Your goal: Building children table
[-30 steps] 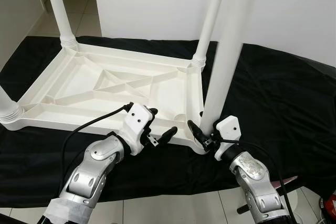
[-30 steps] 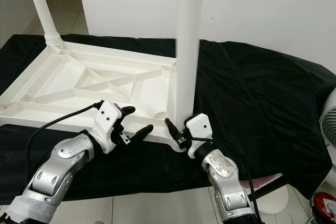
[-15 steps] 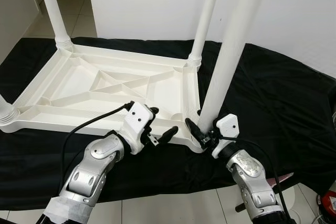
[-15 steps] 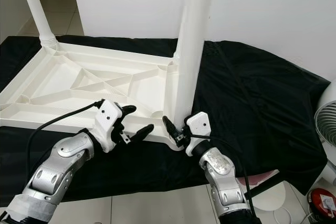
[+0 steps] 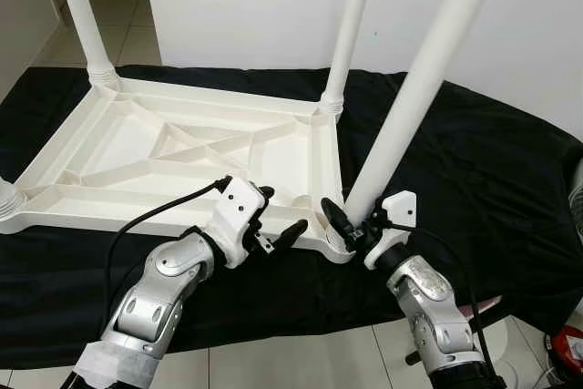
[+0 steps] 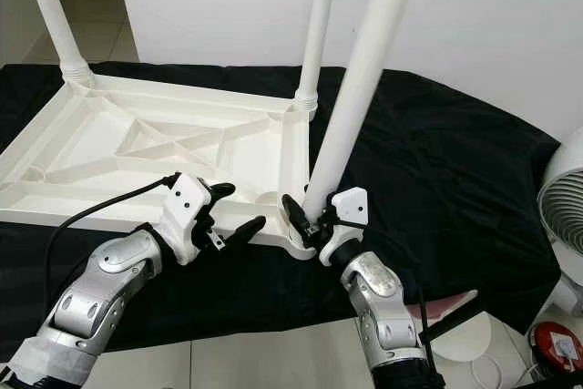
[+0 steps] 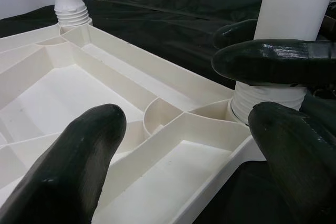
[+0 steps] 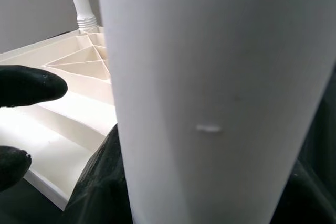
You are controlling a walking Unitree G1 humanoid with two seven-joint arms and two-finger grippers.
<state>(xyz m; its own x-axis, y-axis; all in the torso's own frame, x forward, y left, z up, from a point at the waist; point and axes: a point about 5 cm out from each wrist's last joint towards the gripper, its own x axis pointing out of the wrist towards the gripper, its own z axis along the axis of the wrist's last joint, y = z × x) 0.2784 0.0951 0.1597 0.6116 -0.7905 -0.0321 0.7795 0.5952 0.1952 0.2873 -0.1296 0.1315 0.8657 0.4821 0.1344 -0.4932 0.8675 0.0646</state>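
Table top [image 5: 182, 148] lies upside down on the black cloth [image 5: 474, 161], left gripper [image 5: 278, 234] spread open beside its near corner, while the right gripper [image 5: 351, 230] clenches the tilted last leg [image 5: 410, 107] at that corner's socket, which next needs straightening and seating.

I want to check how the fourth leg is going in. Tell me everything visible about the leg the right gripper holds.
The leg is a long, smooth white tube, plastic-looking, with a ribbed threaded foot. It leans to the robot's right, foot at the near right corner socket of the upturned tabletop. The right gripper is clamped around its base.
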